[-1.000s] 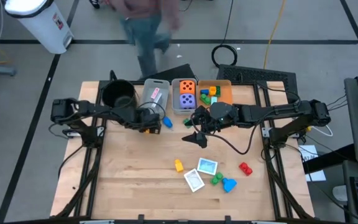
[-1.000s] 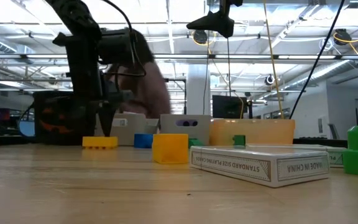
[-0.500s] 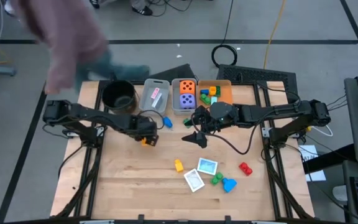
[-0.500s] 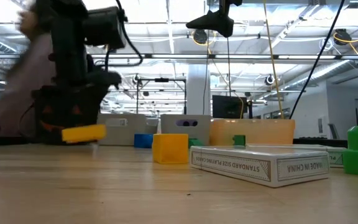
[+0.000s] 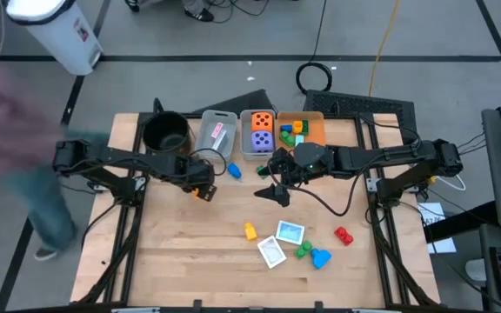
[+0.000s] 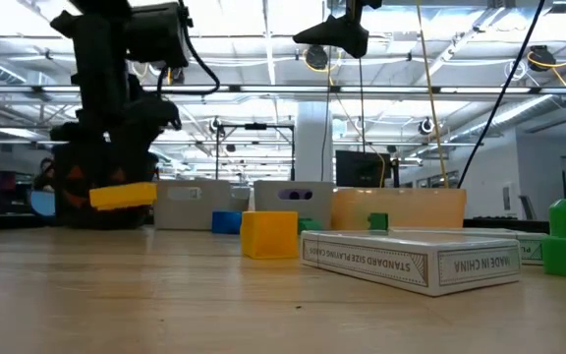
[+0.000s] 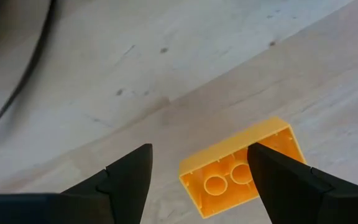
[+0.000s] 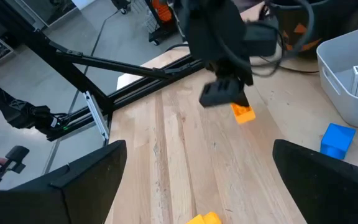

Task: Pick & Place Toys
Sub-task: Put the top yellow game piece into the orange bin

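Note:
My left gripper (image 5: 200,187) hangs over the table's left half, near the black pot (image 5: 165,135), part open around an orange-yellow block (image 6: 123,195) that is clear of the wood. My right gripper (image 5: 274,178) hovers open and high over the table's middle, holding nothing. Lying on the table near the front are a yellow block (image 5: 250,231), two card boxes, a green block (image 5: 303,251), a blue block (image 5: 321,258) and a red block (image 5: 344,235). Another blue block (image 5: 233,170) lies by the bins. My left gripper comes at the orange-yellow block from above, fingers pointing steeply down. One end of the block (image 7: 244,168) lies against one finger (image 7: 278,180); the wrist view shows a gap toward the other finger. The block hangs tipped, its hollow underside showing, clear of the table.
At the far edge stand a grey bin with a card box (image 5: 218,135), a grey bin with dice (image 5: 262,132) and an orange bin with blocks (image 5: 301,129). A blurred person (image 5: 24,174) moves past the table's left side.
My left gripper has risen and gone toward the table's left and near edges, rolling at the wrist. The orange-yellow block, then lying on the wood, now hangs clear of it. A person has walked from behind the table round to its left.

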Tool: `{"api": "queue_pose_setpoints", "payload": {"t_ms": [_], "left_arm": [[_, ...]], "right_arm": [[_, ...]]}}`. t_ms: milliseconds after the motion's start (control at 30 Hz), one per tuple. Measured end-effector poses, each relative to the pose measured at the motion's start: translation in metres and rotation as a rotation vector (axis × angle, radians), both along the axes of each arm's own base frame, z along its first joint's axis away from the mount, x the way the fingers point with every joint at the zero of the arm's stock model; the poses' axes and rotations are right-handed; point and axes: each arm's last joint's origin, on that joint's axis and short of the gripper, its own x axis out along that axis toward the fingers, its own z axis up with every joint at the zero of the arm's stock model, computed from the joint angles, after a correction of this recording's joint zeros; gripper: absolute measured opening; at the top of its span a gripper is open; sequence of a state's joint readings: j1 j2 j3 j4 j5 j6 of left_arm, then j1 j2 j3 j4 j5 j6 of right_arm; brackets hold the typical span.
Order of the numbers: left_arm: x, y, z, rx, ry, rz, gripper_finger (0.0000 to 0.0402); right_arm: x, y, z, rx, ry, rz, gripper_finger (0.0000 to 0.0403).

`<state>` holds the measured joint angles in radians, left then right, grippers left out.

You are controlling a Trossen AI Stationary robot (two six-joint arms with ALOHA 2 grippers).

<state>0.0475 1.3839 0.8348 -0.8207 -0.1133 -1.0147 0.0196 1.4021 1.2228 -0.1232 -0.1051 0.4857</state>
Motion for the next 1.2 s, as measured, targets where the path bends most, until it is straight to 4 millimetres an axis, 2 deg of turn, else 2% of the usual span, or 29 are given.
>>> {"api": "queue_pose_setpoints", "payload": {"t_ms": [400,667,933,1100,1200], "left_arm": [[0.012,-0.002,-0.033,-0.064,0.14,-0.026,0.0271],[0.015,0.0,-0.027,0.006,0.07,0.035,0.0271],[0.027,0.0,-0.022,-0.004,-0.073,-0.012,0.0271],[0.035,0.0,-0.014,-0.008,-0.19,-0.07,0.0271],[0.037,-0.001,-0.004,-0.001,-0.266,-0.103,0.0271]], "right_arm": [[0.0,0.0,0.001,0.0,-0.007,0.0,0.0396],[0.0,0.0,0.001,0.0,-0.007,0.0,0.0396],[0.001,0.003,0.0,-0.016,-0.007,0.016,0.0396],[-0.002,0.011,-0.026,-0.121,0.059,0.081,0.0396],[-0.005,0.012,-0.04,-0.159,0.088,0.031,0.0396]]}}
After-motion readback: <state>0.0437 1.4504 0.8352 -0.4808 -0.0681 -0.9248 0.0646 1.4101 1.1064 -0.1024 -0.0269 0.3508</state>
